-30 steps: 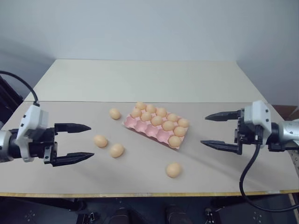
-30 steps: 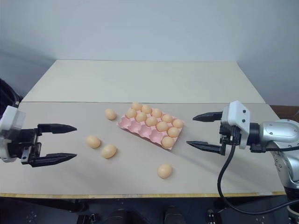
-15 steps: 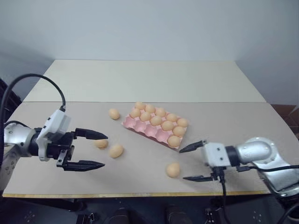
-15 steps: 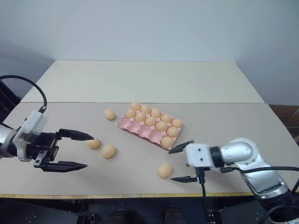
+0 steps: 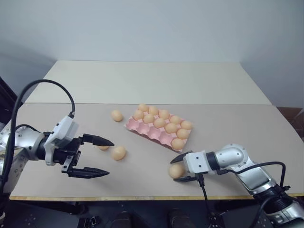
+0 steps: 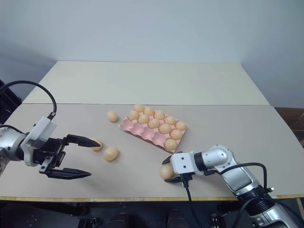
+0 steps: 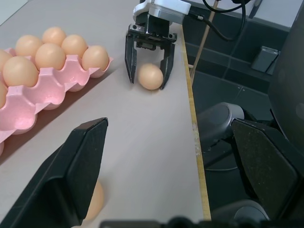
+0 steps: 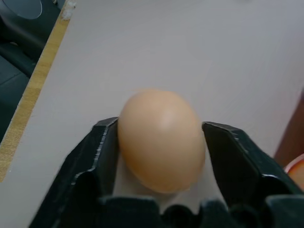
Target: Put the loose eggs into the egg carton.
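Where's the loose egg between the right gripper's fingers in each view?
Left eye view: pale orange-tan oval egg near the table's front edge, right of centre.
Right eye view: same egg, front centre.
Left wrist view: egg between black fingers, upper middle.
Right wrist view: egg, centre.
Shared landmark: flat pink moulded egg carton.

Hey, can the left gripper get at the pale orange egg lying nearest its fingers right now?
Probably yes. The left gripper is open, and the pale orange egg lies on bare beige table just past its fingertips, with nothing between them.
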Action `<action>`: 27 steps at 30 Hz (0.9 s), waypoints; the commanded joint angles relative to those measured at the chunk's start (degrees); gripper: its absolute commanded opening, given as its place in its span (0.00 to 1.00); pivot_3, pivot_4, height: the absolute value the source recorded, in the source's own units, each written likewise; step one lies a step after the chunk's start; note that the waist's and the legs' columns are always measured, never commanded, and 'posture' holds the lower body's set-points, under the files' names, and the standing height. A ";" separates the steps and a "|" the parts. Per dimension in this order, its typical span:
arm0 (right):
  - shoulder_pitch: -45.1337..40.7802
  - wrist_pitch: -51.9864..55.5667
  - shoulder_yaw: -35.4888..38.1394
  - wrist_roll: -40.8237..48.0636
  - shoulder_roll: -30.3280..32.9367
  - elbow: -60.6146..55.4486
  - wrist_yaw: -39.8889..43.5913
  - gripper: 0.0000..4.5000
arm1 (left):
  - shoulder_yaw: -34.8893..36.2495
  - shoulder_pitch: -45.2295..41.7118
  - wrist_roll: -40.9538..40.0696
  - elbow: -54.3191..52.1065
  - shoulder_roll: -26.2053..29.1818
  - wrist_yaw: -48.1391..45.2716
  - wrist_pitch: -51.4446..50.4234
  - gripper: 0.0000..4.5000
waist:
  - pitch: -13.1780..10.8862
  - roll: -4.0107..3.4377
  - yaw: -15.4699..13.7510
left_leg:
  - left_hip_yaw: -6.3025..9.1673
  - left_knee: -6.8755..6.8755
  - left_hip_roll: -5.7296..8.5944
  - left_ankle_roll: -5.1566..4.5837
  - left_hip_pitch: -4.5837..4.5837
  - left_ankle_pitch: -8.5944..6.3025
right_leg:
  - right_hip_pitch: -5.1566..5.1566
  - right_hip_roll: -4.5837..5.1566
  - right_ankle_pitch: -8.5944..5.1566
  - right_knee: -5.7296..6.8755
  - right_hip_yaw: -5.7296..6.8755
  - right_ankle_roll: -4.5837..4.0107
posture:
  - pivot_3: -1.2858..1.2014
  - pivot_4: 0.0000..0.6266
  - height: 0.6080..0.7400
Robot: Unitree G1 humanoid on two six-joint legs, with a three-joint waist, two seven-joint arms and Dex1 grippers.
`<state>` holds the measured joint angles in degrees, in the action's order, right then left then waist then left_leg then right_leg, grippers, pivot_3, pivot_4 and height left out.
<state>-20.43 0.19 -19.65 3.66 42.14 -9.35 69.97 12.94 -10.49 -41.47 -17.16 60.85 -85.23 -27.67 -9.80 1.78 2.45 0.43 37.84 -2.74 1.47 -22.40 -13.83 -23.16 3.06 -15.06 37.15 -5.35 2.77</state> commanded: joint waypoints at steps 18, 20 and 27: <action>-12.95 4.21 6.17 -2.81 -11.08 6.83 -17.47 0.48 | 6.69 -6.44 -7.26 0.47 -9.06 17.28 -5.32 1.00 | 0.02 0.02 -0.15 | 0.06 0.02 0.02 0.00 -0.05 0.00 | -0.04 0.02 0.02 0.05 0.03 -0.03 | 0.52 0.24 1.00; -13.31 4.73 5.89 -3.34 -11.47 7.34 -17.53 0.58 | 6.75 -6.47 -7.27 0.60 -8.88 17.11 -5.36 1.00 | 0.02 0.01 -0.01 | 0.06 0.02 0.02 0.00 -0.04 0.00 | -0.04 0.02 0.03 0.06 0.02 -0.04 | 0.52 0.24 1.00; -13.55 5.99 8.42 -0.61 -11.60 5.10 -17.58 0.99 | 6.33 -6.25 -5.88 0.81 -7.67 16.54 -5.04 1.00 | 0.01 0.01 0.10 | 0.06 0.01 0.01 0.00 0.00 0.00 | -0.02 0.00 0.03 0.07 0.02 -0.04 | 0.52 0.24 1.00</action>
<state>-32.85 5.98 -14.15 1.32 29.89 -0.90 52.30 18.91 -16.25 -47.90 -15.22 51.99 -68.32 -33.32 -9.79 1.80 2.55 0.49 37.86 -2.73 1.47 -22.41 -13.83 -23.18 3.07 -15.03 37.21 -5.33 2.73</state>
